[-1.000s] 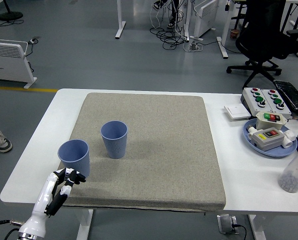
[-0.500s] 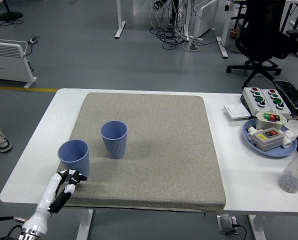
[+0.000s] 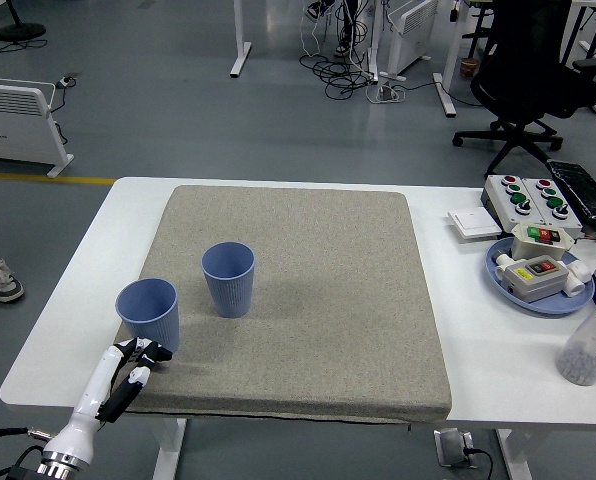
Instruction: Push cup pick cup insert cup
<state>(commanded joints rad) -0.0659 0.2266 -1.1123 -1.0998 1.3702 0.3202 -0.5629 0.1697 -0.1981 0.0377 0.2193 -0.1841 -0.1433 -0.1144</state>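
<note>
Two blue ribbed cups stand upright on the grey mat (image 3: 308,300). One cup (image 3: 149,314) is at the mat's front left corner, the other cup (image 3: 228,279) a little behind it and to its right. My left hand (image 3: 138,358) is at the lower left, just in front of the nearer cup, up against its lower side. Its fingers are loosely spread and hold nothing. The right arm is out of sight.
At the right of the white table (image 3: 68,330) sit a blue tray (image 3: 540,277) with button boxes, a control box (image 3: 528,196), a white plate (image 3: 474,223) and a bottle (image 3: 590,343) with a red cap. An office chair (image 3: 528,70) stands behind the table.
My left hand has sunk lower, staying close up to the nearer cup. Both cups stay in place.
</note>
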